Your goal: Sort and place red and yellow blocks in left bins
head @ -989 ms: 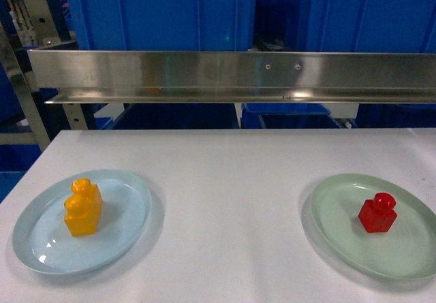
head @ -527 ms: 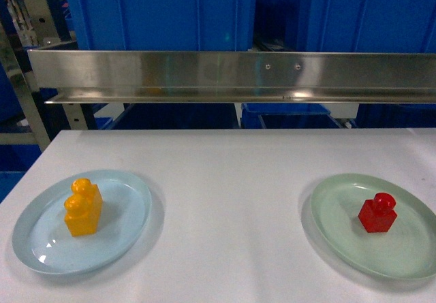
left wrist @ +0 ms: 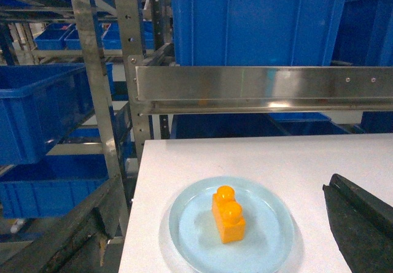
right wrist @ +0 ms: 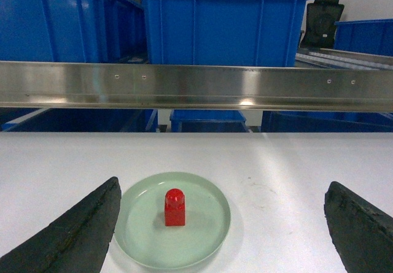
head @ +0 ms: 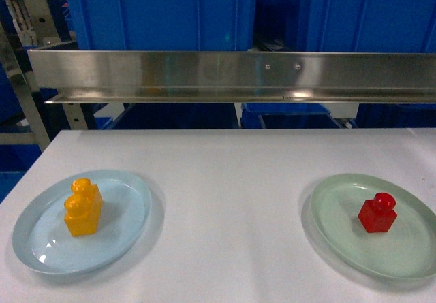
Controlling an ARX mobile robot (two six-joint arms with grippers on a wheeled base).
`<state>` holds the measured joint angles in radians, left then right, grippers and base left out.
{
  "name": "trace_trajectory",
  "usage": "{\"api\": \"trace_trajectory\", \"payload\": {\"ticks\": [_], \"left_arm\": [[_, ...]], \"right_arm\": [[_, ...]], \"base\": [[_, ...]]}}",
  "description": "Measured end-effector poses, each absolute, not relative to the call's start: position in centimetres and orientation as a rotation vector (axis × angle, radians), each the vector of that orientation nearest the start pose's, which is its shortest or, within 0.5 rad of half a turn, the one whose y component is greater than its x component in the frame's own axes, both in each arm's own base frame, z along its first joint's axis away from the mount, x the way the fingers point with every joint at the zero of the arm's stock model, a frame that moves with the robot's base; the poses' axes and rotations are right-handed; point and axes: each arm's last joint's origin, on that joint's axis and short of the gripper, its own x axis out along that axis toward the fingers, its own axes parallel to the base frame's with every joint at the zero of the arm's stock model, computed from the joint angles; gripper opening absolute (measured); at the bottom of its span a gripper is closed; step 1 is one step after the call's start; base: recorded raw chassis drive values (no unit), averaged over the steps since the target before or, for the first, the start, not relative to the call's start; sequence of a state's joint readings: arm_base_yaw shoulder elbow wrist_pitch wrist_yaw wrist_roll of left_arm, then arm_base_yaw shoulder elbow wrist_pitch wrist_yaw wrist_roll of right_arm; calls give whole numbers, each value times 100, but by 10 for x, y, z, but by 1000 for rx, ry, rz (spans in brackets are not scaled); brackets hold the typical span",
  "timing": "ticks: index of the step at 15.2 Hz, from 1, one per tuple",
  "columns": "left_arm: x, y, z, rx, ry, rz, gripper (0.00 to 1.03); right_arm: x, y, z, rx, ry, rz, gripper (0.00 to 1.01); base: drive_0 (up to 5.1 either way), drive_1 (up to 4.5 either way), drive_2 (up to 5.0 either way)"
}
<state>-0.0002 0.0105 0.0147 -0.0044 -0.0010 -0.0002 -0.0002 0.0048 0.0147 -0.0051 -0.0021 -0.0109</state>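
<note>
nothing is gripped yet. the yellow block [head: 83, 208] stands upright on the blue plate [head: 129, 225] at the bench's [head: 225, 180] left, and the red block [head: 377, 213] stands on the green plate [head: 340, 228] at the right, well apart from it. the right hand [right wrist: 221, 224] has its fingers [right wrist: 73, 233] spread wide either side of the green plate, with the red block between them but farther off. the left hand is open too, its fingers wide apart, with the yellow block between them but farther off.

the risks, as i judge them: both blocks are glossy and small, so a pinch that lands on the round studs rather than the flat sides could squirt the block out. the plates are shallow and loose on the bench; a finger dropping onto a rim could tip or slide the plate. the steel rail [head: 231, 75] runs across in front of the bins [head: 163, 10], so a low carry toward them could clip it and knock the block loose.
</note>
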Motion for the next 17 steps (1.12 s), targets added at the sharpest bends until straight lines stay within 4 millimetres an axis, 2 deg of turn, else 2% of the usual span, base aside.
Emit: {"api": "trace_trajectory", "payload": {"ticks": [17], "left_arm": [[97, 0, 167, 0, 0, 1, 98]], "right_arm": [[97, 0, 168, -11, -5, 2, 98]], "base": [[0, 0, 0]]}}
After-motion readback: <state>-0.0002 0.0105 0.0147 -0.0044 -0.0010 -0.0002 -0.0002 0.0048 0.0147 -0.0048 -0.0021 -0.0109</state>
